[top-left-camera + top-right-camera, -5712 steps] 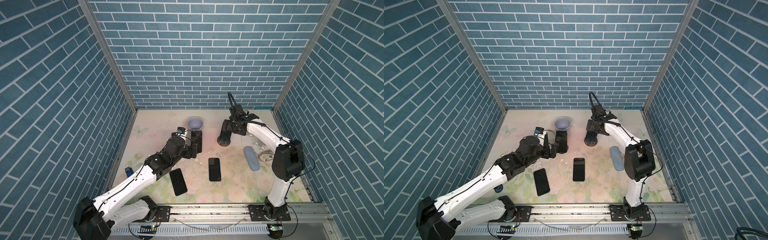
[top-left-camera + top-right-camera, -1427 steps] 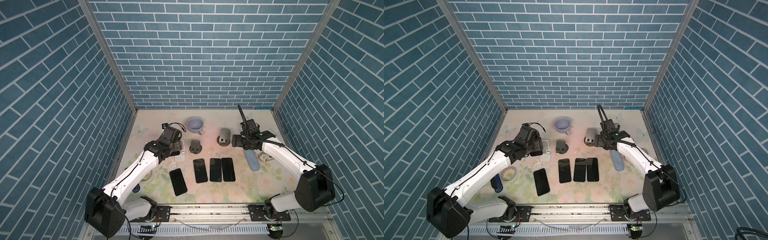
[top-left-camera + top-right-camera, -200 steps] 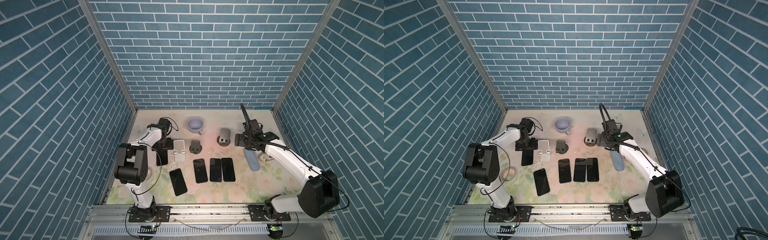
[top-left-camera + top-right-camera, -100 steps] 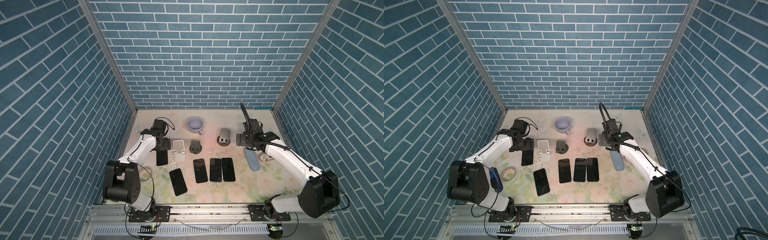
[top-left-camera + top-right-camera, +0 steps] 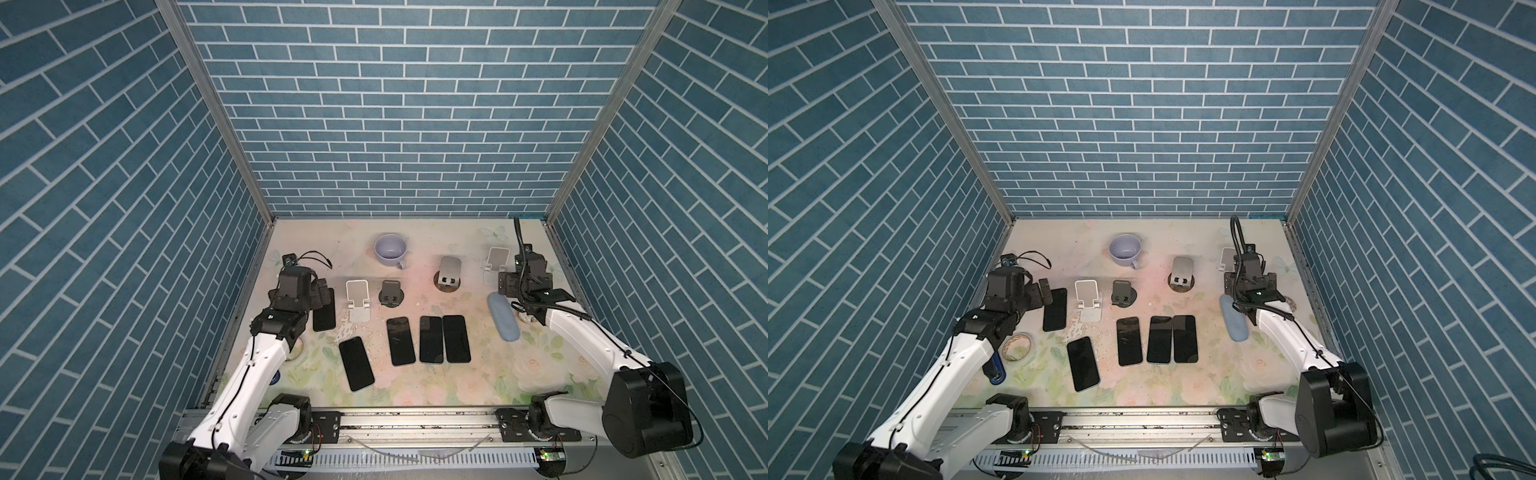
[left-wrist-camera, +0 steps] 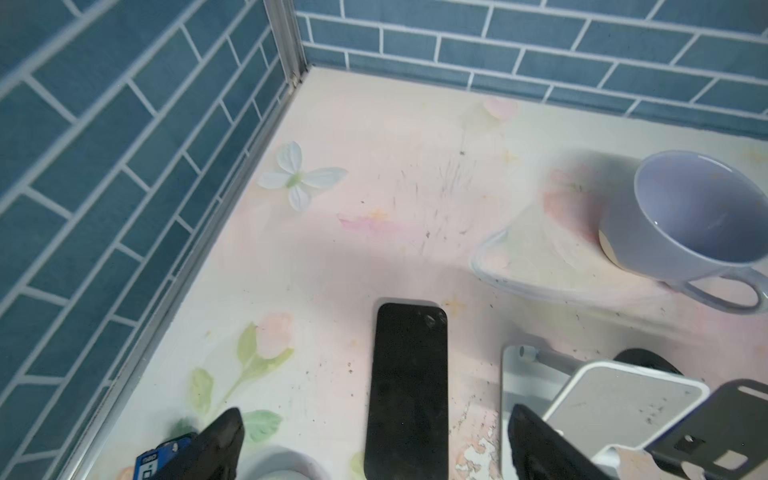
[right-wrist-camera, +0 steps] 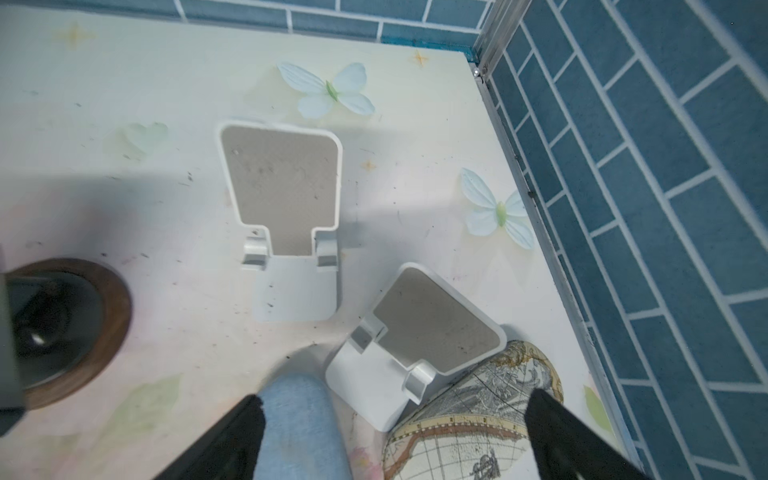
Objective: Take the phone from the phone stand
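The left tool (image 6: pixel 374 419) is still spread wide and grips nothing. The black phone (image 6: pixel 409 382) lies flat on the bench (image 5: pixel 415 386), just left of the white phone stand (image 5: pixel 358 299) in both top views. The wrist view cuts off its near end. The right tool (image 7: pixel 395 411) gapes empty too.

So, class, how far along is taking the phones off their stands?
Done: the leftmost phone and four others lie flat on the table; the white stand beside it and every other stand in view are empty. In hand: nothing; left gripper and right gripper are open. Left: apparently nothing.
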Available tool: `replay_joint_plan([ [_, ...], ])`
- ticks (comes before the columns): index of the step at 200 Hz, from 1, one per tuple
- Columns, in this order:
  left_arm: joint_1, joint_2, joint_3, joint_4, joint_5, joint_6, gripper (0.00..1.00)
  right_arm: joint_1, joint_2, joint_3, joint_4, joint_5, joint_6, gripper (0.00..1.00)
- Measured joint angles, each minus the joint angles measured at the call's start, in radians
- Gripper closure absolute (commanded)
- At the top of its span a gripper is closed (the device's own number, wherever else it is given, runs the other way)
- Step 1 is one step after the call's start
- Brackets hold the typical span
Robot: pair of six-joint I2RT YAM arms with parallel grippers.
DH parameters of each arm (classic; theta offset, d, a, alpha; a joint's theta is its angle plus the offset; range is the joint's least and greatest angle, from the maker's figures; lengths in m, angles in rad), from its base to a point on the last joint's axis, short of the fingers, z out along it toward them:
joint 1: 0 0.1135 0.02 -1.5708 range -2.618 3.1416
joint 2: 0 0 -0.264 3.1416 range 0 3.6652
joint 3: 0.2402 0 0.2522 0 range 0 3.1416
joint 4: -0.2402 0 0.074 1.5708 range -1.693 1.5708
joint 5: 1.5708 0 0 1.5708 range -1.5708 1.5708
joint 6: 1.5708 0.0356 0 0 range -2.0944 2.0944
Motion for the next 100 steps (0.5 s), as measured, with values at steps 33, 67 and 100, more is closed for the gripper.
replay_joint_plan([
  [33, 0.0, -0.05, -0.075, 0.066, -0.087, 0.021, 0.0, -0.076, 0.028, -0.115, 0.228, -0.04, -0.055, 0.02],
  [67, -0.001, -0.045, -0.138, 0.145, -0.15, 0.04, 0.0, -0.14, 0.109, -0.182, 0.444, -0.102, -0.068, 0.01],
  [100, 0.0, -0.053, -0.229, 0.261, -0.187, 0.08, 0.0, -0.146, 0.179, -0.266, 0.638, -0.141, -0.076, 0.01],
])
